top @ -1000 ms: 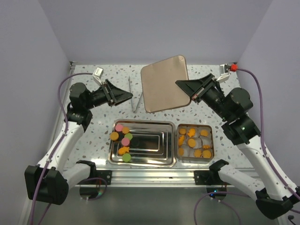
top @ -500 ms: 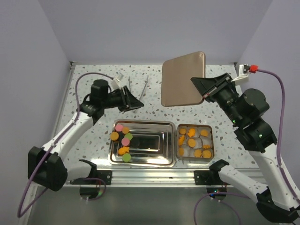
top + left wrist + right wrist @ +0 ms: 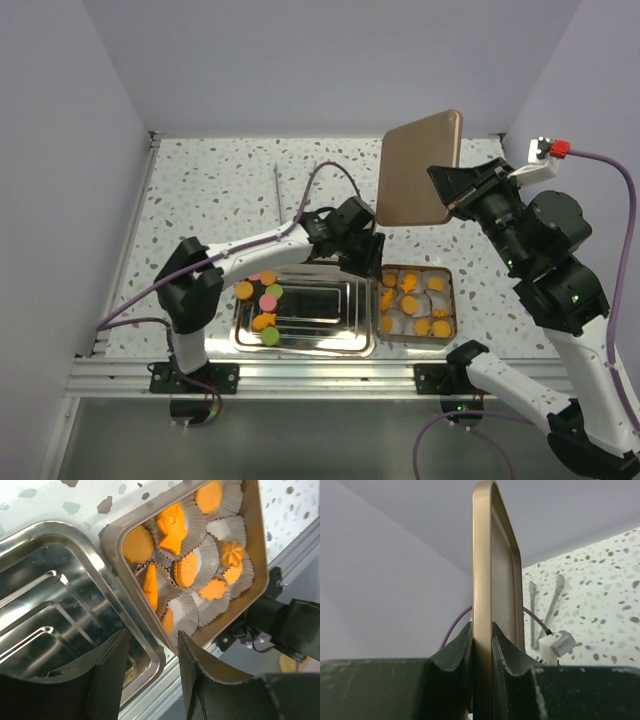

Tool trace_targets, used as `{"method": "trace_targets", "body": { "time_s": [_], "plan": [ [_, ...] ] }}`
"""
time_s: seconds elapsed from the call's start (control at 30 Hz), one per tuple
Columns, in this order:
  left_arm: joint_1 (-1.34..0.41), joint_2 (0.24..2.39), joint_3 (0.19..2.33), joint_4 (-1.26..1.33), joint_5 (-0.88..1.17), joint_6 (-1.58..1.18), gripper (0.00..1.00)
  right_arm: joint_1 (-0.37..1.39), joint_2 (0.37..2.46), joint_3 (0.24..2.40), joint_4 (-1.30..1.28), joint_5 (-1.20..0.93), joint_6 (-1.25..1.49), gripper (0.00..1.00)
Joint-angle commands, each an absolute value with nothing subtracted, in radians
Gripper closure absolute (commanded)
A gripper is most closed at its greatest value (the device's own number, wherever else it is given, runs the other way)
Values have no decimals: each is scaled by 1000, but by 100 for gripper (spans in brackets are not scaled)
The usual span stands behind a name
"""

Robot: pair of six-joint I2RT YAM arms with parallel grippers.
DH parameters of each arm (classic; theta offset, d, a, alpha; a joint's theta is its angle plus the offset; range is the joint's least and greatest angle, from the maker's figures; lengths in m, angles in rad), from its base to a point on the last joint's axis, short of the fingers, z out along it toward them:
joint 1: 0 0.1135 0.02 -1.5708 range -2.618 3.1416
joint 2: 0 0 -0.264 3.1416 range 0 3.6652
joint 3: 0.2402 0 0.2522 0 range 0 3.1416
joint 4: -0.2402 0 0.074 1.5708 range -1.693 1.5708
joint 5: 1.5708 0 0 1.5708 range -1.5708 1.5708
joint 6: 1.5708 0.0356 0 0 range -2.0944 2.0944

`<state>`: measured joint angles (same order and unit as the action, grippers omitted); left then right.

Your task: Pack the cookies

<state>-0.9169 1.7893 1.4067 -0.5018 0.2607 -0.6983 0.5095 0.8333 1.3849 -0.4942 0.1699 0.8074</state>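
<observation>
The right hand [image 3: 482, 642] is clamped on the gold lid [image 3: 420, 170], holding it on edge, likely to keep the tin [image 3: 453, 300] at near right open. The left hand [image 3: 150, 645], spread open, hovers over the tin's left rim. Cookies [image 3: 410, 300] sit in its paper cups [image 3: 227, 530], others on the left of the tray [image 3: 305, 262]

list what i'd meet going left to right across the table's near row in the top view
loose cookies → bare part of the steel tray → gold tin holding orange cookies
</observation>
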Motion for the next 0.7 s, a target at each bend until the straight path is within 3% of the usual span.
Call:
{"method": "trace_targets", "body": {
  "time_s": [0.0, 0.4, 0.5, 0.53, 0.67],
  "plan": [
    [-975, 1868, 1543, -615, 131, -647, 51, 509, 810, 1446, -506, 230, 779, 100],
    [-1038, 2062, 1673, -684, 71, -661, 52, 508, 772, 1483, -569, 284, 743, 100],
    [-1046, 2095, 1689, -693, 67, -666, 58, 509, 764, 1491, -574, 298, 733, 100],
    [-1046, 2101, 1695, -698, 64, -667, 68, 509, 761, 1493, -575, 301, 730, 100],
    [-1048, 2132, 1713, -716, 60, -670, 91, 508, 753, 1486, -592, 307, 727, 100]
  ]
}}
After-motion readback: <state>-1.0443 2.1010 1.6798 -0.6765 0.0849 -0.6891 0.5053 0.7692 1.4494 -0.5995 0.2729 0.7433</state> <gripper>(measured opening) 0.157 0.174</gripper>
